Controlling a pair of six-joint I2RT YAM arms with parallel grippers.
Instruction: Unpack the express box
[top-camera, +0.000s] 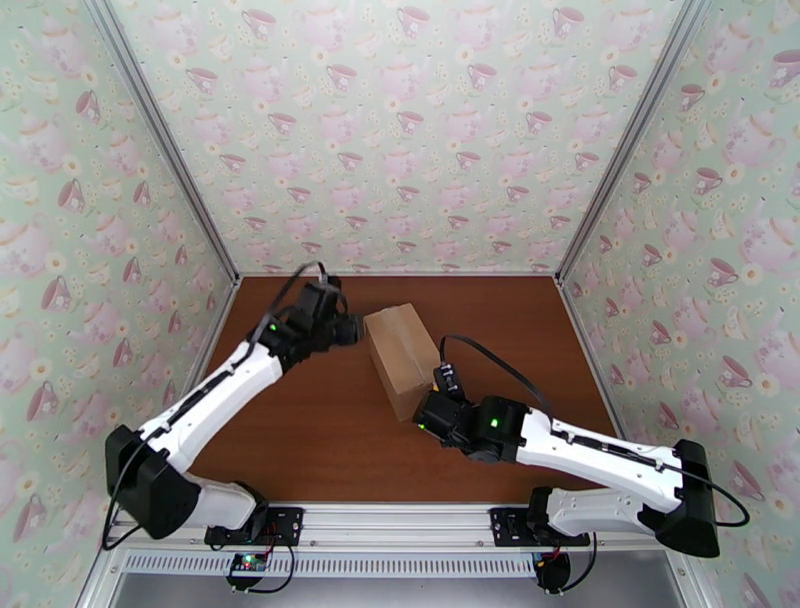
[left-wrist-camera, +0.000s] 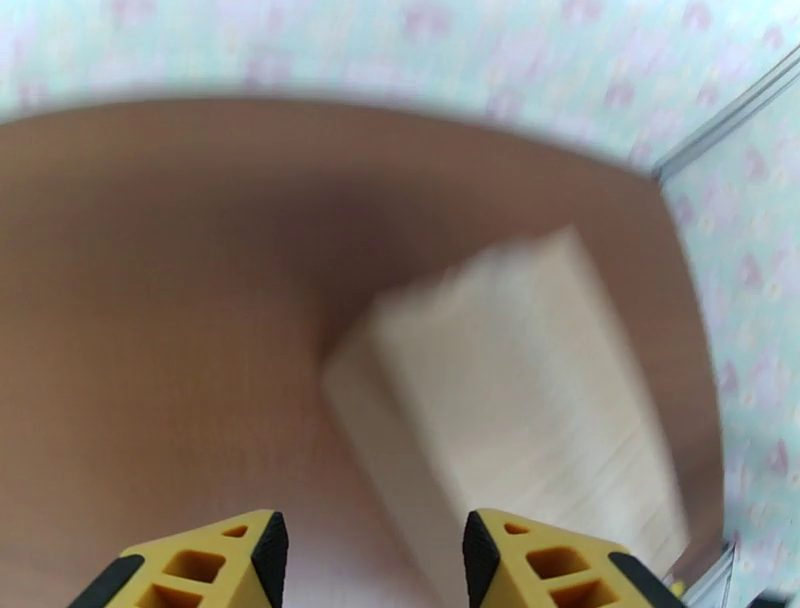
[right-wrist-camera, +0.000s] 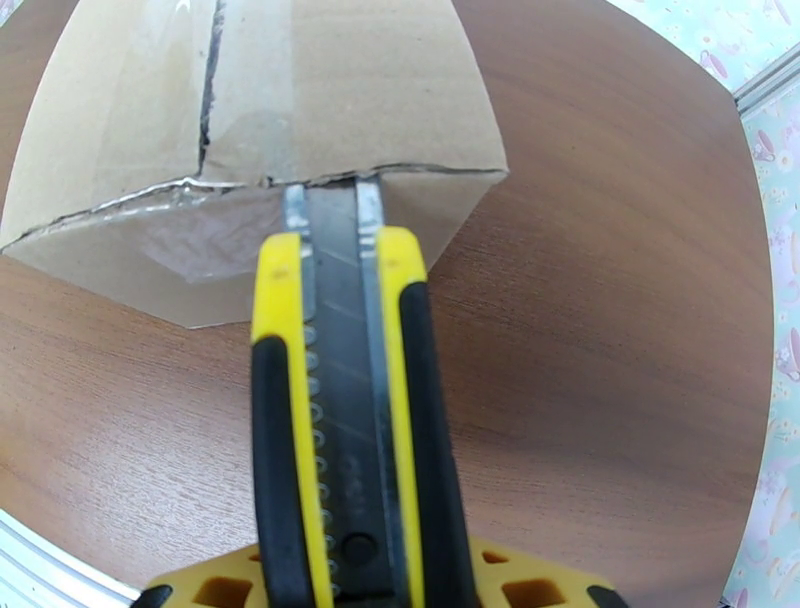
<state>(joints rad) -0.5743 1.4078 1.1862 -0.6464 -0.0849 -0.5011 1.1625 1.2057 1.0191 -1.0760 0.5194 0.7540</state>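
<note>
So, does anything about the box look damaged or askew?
The express box lies at a slant to the table edges. Along its near top edge the tape is cut and ragged, just where the utility knife in the right gripper meets it, and the top seam shows a dark slit.

Tabletop (top-camera: 330, 450): brown wood-grain laminate, enclosed on its left, far and right edges.

Walls (top-camera: 400, 130): pale green wallpaper printed with pink teacups, teapots and small flowers.

Frame: one aluminium post (top-camera: 165, 140) rises from the far-left corner of the tabletop and a matching one rises from the far-right corner. An aluminium rail (top-camera: 400, 520) runs along the near edge.

Utility knife (right-wrist-camera: 345, 400): yellow and black body with a notched slider track. The steel blade is extended and points away from the near edge. It is over the tabletop's middle, slightly right of centre.
</note>
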